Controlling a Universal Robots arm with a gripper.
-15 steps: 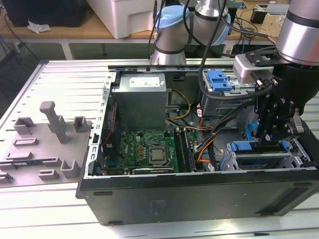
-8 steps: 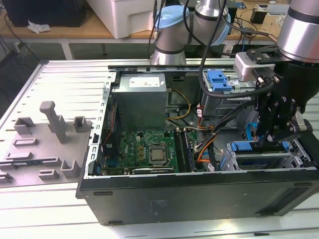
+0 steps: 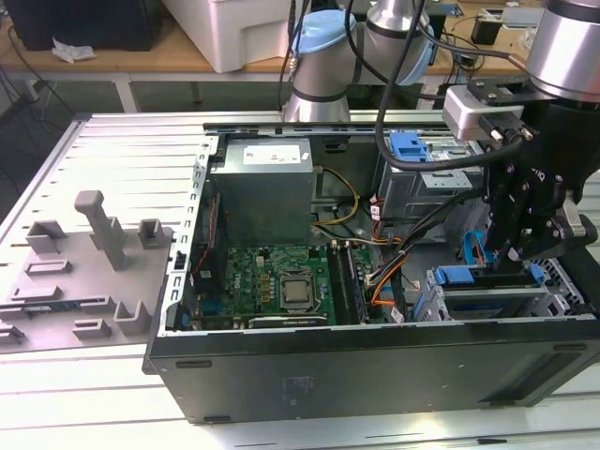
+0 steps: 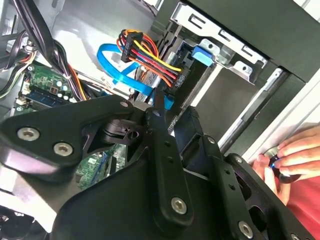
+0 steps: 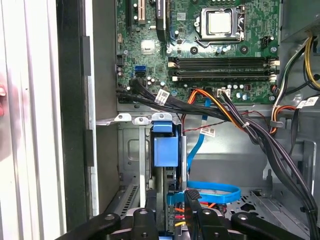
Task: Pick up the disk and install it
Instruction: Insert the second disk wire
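The disk [image 5: 165,150] stands on edge in the metal drive cage [image 3: 487,300] at the case's corner on the exterior view's right. Its blue carrier tabs lie at the two ends of its top edge. My gripper [image 3: 514,255] reaches down onto the cage. In the first wrist view the gripper [image 5: 171,202] has one black finger on each side of the disk's near end, still part open. The second wrist view shows the gripper [image 4: 174,112] just short of the coloured power wires [image 4: 150,57] that run to the cage.
The open computer case [image 3: 375,366] holds a green motherboard [image 3: 281,281], a grey power supply box [image 3: 261,192] and cable bundles [image 5: 250,125]. A blue flat cable [image 5: 215,192] loops beside the cage. A person's hand [image 4: 295,155] is outside the case wall. A grey fixture plate [image 3: 84,253] lies at the exterior view's left.
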